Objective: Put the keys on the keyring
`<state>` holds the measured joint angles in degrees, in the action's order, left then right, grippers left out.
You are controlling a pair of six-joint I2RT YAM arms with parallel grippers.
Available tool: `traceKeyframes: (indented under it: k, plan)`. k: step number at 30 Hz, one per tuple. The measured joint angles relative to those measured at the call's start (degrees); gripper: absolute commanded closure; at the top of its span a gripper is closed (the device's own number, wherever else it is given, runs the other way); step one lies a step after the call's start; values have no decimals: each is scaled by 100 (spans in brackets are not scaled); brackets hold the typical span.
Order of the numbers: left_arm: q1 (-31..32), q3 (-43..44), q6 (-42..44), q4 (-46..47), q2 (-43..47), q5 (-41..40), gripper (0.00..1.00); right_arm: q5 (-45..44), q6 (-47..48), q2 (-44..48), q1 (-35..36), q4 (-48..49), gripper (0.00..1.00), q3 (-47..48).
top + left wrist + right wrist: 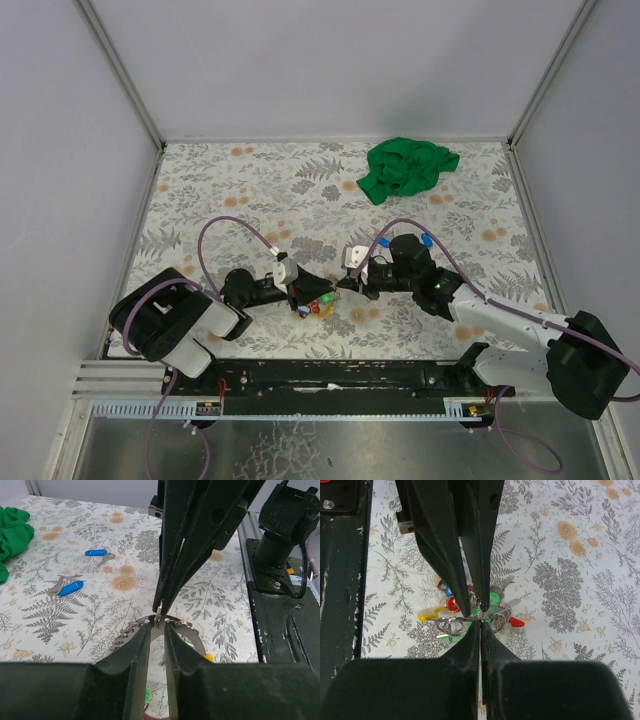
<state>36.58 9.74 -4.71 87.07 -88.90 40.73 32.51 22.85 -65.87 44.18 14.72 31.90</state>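
The keyring (186,625), a silvery wire loop with several small rings on it, lies across my left gripper's (158,624) tips, whose jaws are nearly closed on it. My right gripper (480,622) is shut on the wire loop itself, and its tips meet the ring from the opposite side (159,611). Under both grippers hangs a bunch of keys (470,607) with yellow, red, green and blue heads; it shows in the top view (320,305) just below the left gripper's fingers. Two loose blue keys (95,552) (70,587) lie on the table.
A green cloth (406,166) lies crumpled at the back right of the flower-patterned table (240,190). White walls enclose the table on three sides. The black rail with the arm bases (330,375) runs along the near edge.
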Motion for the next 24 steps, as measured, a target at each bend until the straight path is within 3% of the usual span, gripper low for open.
traceKeyframes:
  k: [16, 24]
  plan:
    - [0, 0, 59, -46, 61, 120, 70, -372, 188, -828, 7, -2813, 100, 1934]
    - [0, 0, 74, -55, 214, -48, 69, -745, 225, -1128, 138, -3764, 100, 2542]
